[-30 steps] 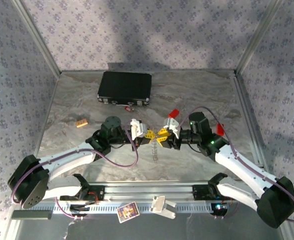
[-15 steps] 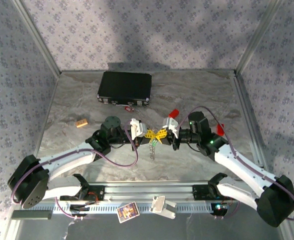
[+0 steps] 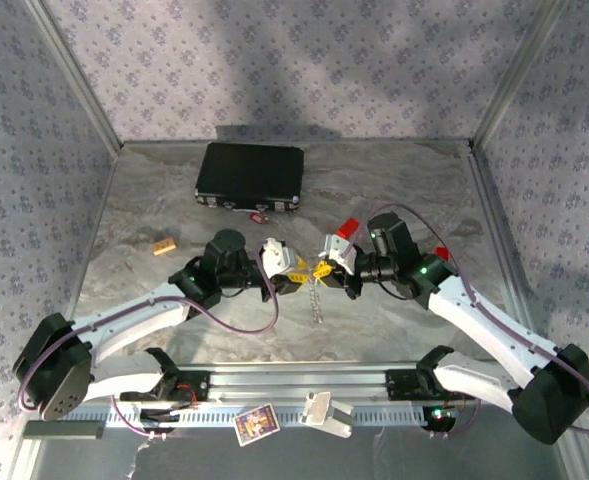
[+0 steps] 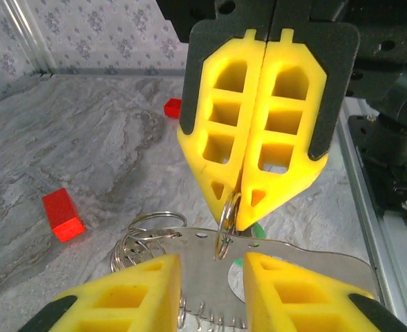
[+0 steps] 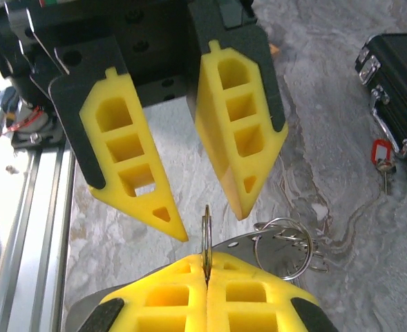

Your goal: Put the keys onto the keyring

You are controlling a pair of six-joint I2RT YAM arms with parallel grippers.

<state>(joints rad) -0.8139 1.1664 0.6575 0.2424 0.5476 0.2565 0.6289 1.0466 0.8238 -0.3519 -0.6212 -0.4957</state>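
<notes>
The keyring (image 4: pixel 210 287) is a pale silvery curved band with several wire rings (image 4: pixel 144 232) and a chain (image 3: pixel 316 298) that hangs above mid-table. My right gripper (image 5: pixel 205 261) is shut on one upright split ring (image 5: pixel 205 225) of it. My left gripper (image 4: pixel 213 266) faces it, open, with the band lying across the gap between its fingers (image 4: pixel 130 294). A bit of a green key head (image 4: pixel 258 232) peeks from behind the band. The red-headed key (image 5: pixel 381 153) lies on the table beside the black case's latch, far from both grippers (image 3: pixel 310 270).
The black case (image 3: pixel 250 175) lies shut at the back of the table. Two red blocks (image 3: pixel 348 227) (image 3: pixel 440 253) sit near my right arm. A tan block (image 3: pixel 163 245) lies at the left. An aluminium rail (image 3: pixel 294 380) runs along the near edge.
My right gripper has shut on the split ring. My left gripper, shut before, has opened and let go. The chain has shifted slightly right and now hangs from the right gripper.
</notes>
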